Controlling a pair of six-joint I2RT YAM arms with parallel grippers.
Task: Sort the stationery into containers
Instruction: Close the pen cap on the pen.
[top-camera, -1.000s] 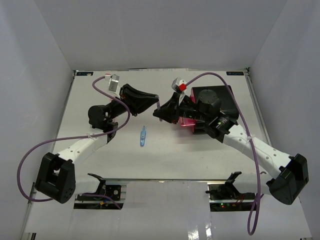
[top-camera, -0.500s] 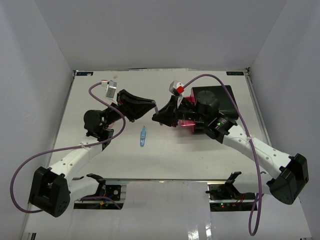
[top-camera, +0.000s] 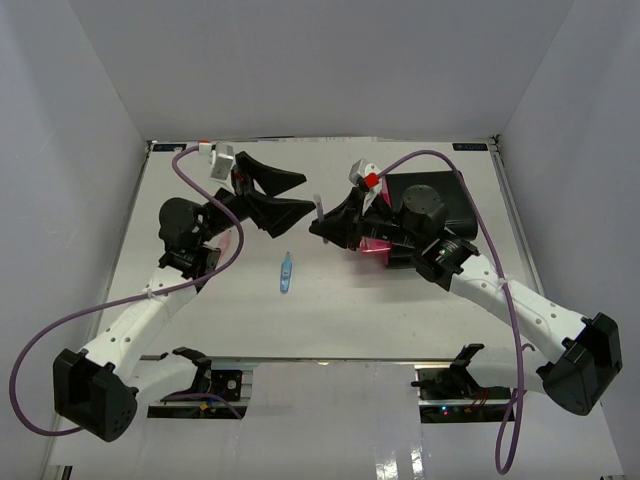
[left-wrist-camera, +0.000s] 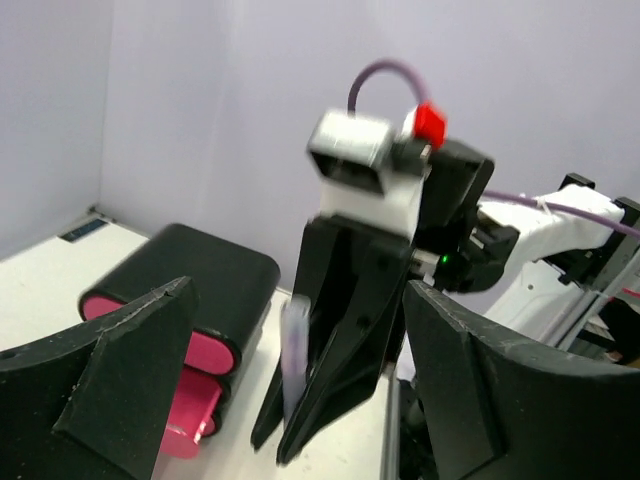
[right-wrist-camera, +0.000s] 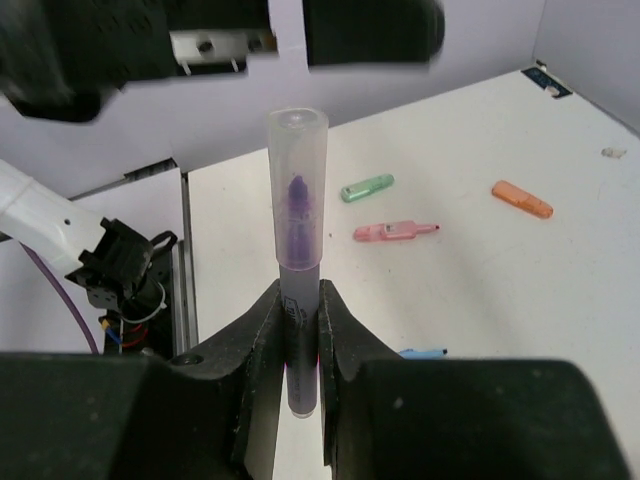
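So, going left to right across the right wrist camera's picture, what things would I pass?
Upright purple marker with a clear plastic cap → short green piece → pink piece with a thin tip → short orange piece → tiny white scrap.

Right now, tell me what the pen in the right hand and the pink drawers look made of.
The pen, clamped in the right hand: frosted translucent plastic, likely; its purple tip shows through the cap. The pink drawers: probably smooth moulded plastic, faintly glossy, with rounded fronts.
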